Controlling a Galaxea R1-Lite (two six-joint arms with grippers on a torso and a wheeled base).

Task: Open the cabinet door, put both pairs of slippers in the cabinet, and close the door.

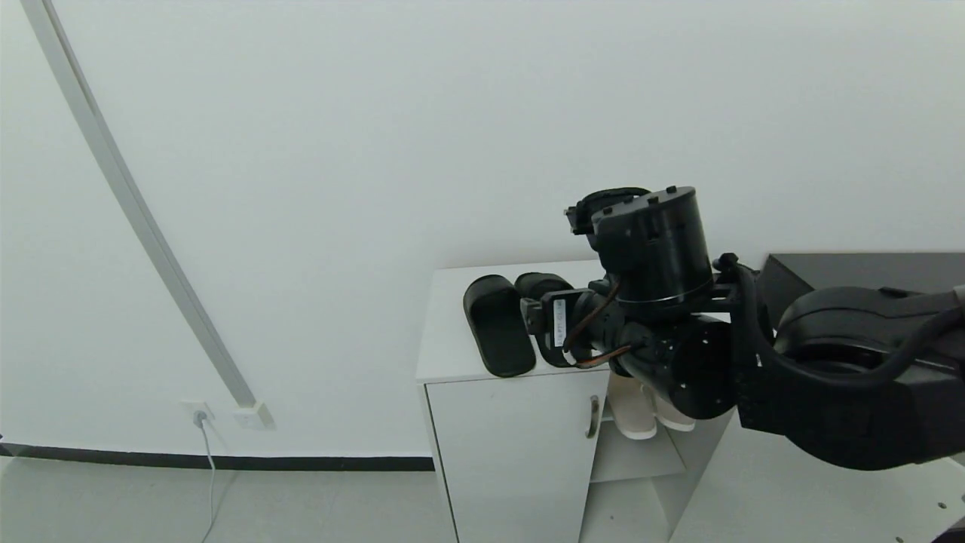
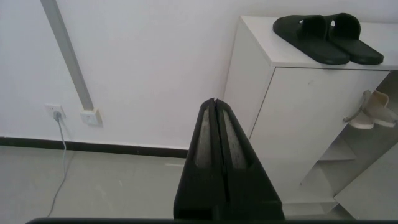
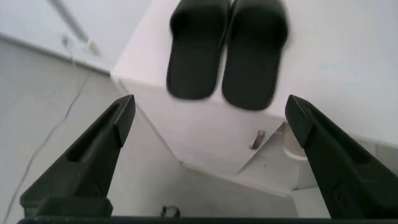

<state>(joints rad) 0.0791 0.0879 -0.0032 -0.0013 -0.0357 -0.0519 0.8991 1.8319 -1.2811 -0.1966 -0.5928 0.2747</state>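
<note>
Atop the white cabinet (image 1: 448, 332), two black rubber slippers (image 3: 194, 50) look light and bendy. I'd pinch their inner edges together. Right gripper (image 3: 209, 104) gapes wide, empty.

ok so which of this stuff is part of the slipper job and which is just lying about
Job: white cabinet, open on one side; black slippers on top of it; pale slippers on its shelf inside; right gripper, fingers open.
Lying about: wall socket with plugged cable; grey wall trunking; dark unit beside the cabinet.
</note>
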